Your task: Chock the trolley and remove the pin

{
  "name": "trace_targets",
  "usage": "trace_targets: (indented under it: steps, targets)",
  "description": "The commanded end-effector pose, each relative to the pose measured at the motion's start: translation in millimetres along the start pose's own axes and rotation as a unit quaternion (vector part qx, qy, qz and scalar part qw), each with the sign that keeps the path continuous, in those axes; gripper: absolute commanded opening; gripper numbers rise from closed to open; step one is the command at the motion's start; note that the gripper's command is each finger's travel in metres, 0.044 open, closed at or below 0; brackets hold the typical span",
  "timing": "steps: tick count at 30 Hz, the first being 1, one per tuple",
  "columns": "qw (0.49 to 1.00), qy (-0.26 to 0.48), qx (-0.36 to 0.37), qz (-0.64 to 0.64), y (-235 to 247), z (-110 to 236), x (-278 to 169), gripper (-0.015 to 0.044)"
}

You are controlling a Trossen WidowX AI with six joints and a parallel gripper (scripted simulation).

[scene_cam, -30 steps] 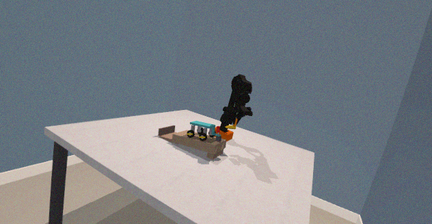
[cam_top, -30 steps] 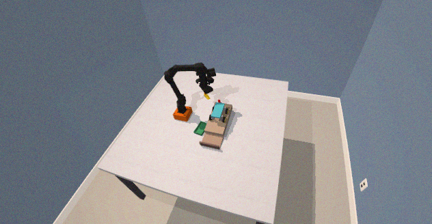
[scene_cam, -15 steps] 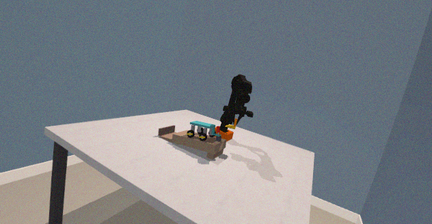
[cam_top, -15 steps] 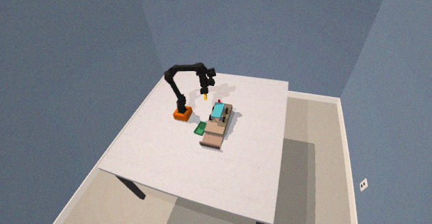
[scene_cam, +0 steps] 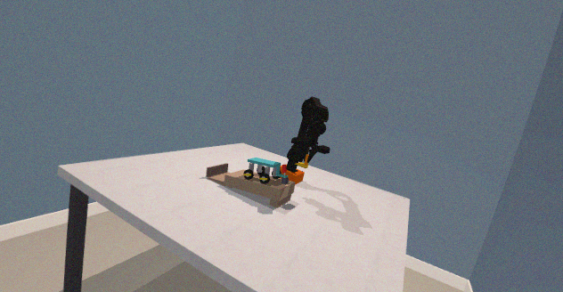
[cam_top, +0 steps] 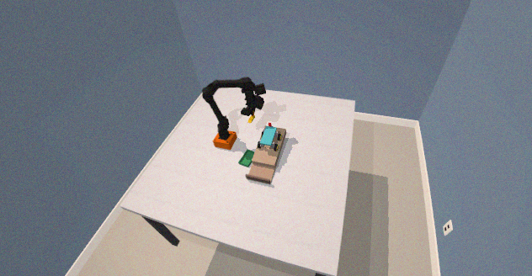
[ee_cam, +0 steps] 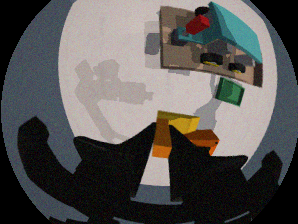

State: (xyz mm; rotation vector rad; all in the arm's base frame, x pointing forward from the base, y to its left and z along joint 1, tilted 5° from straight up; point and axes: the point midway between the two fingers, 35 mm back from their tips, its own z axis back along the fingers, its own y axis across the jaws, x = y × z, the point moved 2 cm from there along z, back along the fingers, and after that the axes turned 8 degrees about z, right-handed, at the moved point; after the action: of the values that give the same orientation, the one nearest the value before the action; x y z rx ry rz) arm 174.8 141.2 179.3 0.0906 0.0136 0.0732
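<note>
My gripper (cam_top: pixel 253 113) (ee_cam: pixel 161 126) is shut on the orange handle of the yellow chock (cam_top: pixel 251 119) (scene_cam: pixel 303 165) (ee_cam: pixel 186 124). It holds the chock in the air, off the uphill end of the ramp (cam_top: pixel 262 172) (scene_cam: pixel 249 189) (ee_cam: pixel 175 61), on the robot base's side. The trolley (cam_top: pixel 268 136) (scene_cam: pixel 264 162) (ee_cam: pixel 239 34), with a turquoise top and black wheels, stands on the upper part of the ramp. The red-headed stop pin (cam_top: pixel 269 124) (scene_cam: pixel 283 168) (ee_cam: pixel 198 25) is at its uphill end. The green tray (cam_top: pixel 247 158) (ee_cam: pixel 230 92) looks empty; the exterior view does not show it.
The orange robot base (cam_top: pixel 225 140) (scene_cam: pixel 296 177) (ee_cam: pixel 209 136) stands on the table (cam_top: pixel 202 187) (scene_cam: pixel 178 215) beside the ramp, on the tray's side. An upright stop board (cam_top: pixel 258 178) (scene_cam: pixel 217 169) closes the ramp's low end. The arm's shadow falls beyond the uphill end.
</note>
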Motion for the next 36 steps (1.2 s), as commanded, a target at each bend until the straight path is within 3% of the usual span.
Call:
trace_targets:
  steps: [1,18,36]
  targets:
    - [0.998,-0.004,-0.001,-0.069,-0.2,1.0,0.8,0.0]
    - [0.936,-0.003,-0.002,-0.352,-0.1,1.0,0.9,0.0]
    - [0.786,-0.003,-0.003,-0.618,0.1,0.9,1.1,0.0]
